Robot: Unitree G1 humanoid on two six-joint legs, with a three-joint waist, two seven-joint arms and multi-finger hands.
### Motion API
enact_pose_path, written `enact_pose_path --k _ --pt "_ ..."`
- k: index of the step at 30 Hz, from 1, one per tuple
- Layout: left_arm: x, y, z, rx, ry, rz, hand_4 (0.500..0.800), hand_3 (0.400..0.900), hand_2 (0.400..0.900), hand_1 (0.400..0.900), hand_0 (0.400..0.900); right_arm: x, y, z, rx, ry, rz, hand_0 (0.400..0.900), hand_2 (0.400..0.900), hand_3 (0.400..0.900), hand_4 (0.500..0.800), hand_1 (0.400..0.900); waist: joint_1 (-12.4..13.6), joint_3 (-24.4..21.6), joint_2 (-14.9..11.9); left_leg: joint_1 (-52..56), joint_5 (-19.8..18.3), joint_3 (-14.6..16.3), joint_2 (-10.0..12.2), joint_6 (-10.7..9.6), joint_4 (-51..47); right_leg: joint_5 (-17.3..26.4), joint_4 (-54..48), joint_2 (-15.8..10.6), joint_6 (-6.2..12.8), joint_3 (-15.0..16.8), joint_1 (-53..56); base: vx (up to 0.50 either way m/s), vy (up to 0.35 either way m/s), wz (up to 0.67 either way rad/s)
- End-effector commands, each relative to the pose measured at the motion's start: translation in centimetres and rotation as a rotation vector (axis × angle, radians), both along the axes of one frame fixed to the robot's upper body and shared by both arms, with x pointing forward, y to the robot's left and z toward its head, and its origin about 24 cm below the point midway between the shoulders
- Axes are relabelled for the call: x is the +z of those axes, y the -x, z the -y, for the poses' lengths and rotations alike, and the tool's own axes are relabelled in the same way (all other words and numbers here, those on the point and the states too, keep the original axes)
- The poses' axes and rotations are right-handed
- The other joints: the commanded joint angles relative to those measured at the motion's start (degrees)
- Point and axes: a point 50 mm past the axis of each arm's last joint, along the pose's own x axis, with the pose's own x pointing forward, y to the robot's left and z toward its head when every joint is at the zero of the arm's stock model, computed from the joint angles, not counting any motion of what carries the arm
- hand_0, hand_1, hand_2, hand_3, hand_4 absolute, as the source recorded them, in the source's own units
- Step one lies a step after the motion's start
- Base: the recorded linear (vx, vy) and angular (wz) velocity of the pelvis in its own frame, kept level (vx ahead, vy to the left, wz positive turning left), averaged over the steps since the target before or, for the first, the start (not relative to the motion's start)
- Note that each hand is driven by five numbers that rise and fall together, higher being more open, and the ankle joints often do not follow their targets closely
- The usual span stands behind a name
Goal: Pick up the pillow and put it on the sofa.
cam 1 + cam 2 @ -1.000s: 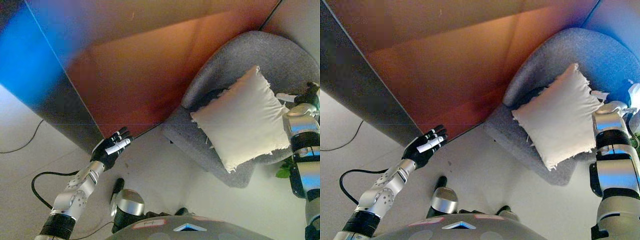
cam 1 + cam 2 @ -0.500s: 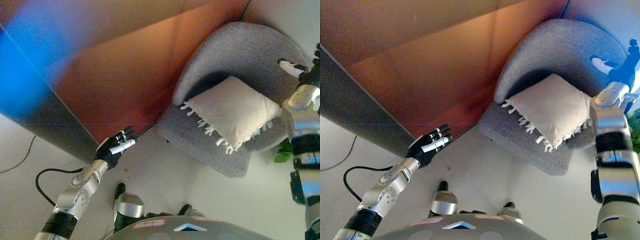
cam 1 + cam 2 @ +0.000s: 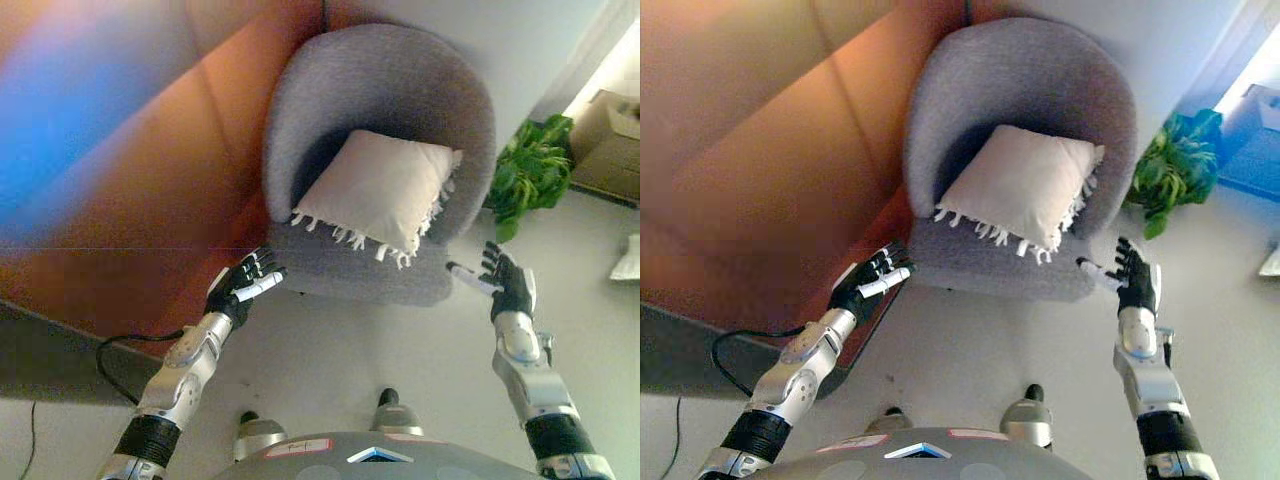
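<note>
Pillow (image 3: 375, 190) is lying on the grey chair (image 3: 385, 90) seat at upper centre, fringed edge facing the robot, while left hand (image 3: 243, 288) and right hand (image 3: 505, 285) are hovering spread and empty below it, either side, neither clearly nearer.

This is looking like a lounge corner in a home or office. A grey tub sofa (image 3: 380, 100) is sitting against the wall with a fringed pillow (image 3: 375, 188) lying on its seat. A potted plant (image 3: 528, 175) is standing beside it, and cardboard boxes (image 3: 607, 148) are resting on the pale floor (image 3: 340, 350).
</note>
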Motion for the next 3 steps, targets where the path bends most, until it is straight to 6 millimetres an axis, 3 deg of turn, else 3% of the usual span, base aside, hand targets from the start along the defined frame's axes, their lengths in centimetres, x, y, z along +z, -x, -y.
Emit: enact_pose_path --k 1,3 --pt "2.99 -1.72 -1.37 0.033 -0.025 0.199 0.800 0.900 0.900 0.900 0.900 2.37 -1.58 -1.84 0.112 -0.058 0.127 0.900 0.900 0.900 0.800 0.900 -0.01 -2.11 -0.35 1.70 -3.21 2.34 -0.83 5.09 0.52 6.83 -1.14 -5.26 4.00 -0.19 -1.88 -0.09 0.055 -0.23" --pt "2.45 -1.23 -1.32 0.041 0.001 0.175 0.800 0.900 0.900 0.900 0.900 1.69 -0.89 -2.14 0.141 -0.062 0.087 0.900 0.900 0.900 0.800 0.900 -0.64 -2.17 -0.08 1.86 -3.31 2.70 -1.10 5.14 0.39 6.76 -1.17 -5.24 3.94 0.27 -2.20 -0.06 0.043 -0.16"
